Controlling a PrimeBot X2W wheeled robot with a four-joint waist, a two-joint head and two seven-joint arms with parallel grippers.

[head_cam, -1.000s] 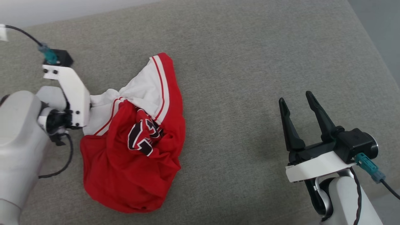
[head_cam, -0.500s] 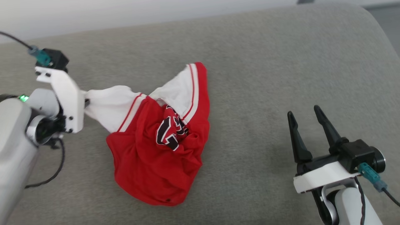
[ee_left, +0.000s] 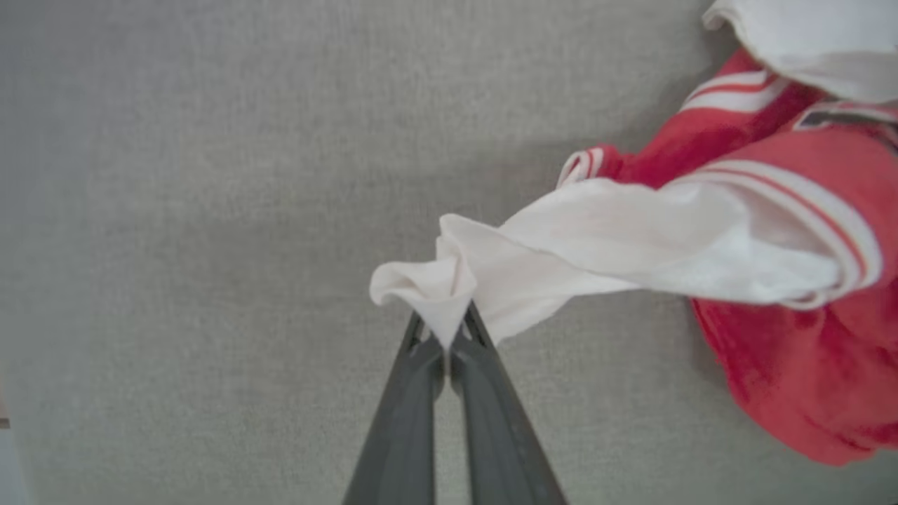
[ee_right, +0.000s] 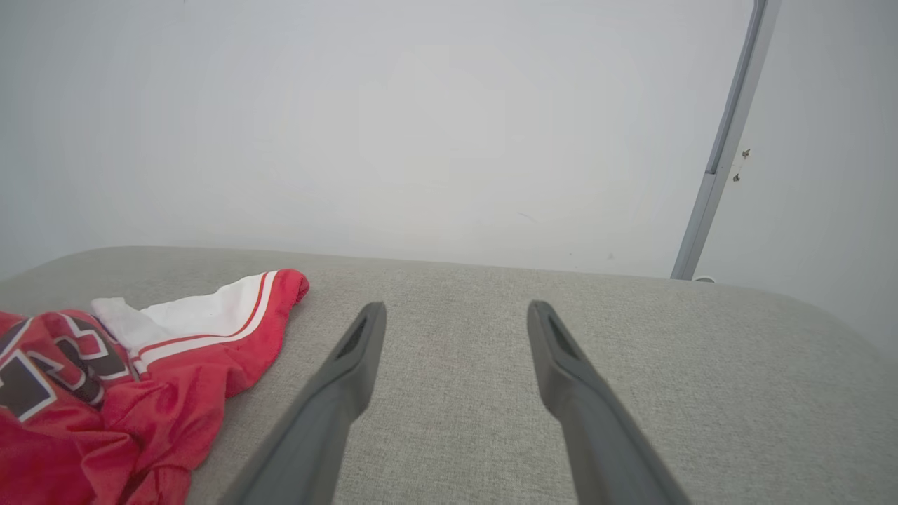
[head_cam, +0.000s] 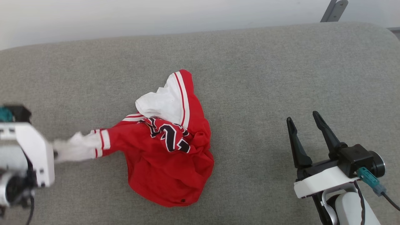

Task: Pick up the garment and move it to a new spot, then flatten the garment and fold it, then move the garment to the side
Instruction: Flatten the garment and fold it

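Observation:
The garment (head_cam: 168,168) is a crumpled red jersey with white sleeves, striped trim and black-and-white lettering, lying mid-surface on the grey cushion. One white sleeve (head_cam: 78,149) is stretched out to the left. My left gripper (ee_left: 446,328) is shut on the bunched tip of that sleeve (ee_left: 435,294); in the head view its white mount (head_cam: 31,153) sits at the left edge, with the fingers hidden behind it. My right gripper (head_cam: 303,119) stands open at the lower right, well clear of the garment (ee_right: 105,393), with nothing between its fingers (ee_right: 354,351).
A grey fabric cushion (head_cam: 265,78) spreads under everything, with bare cloth to the right of the garment and behind it. A pale wall (head_cam: 156,15) runs along its far edge. A grey metal bar (ee_right: 722,140) leans against the wall at the back right.
The left gripper has closed on the white sleeve and drawn it out to the left and nearer, stretching the garment. The head camera has shifted. The right gripper has stayed open and moved a little.

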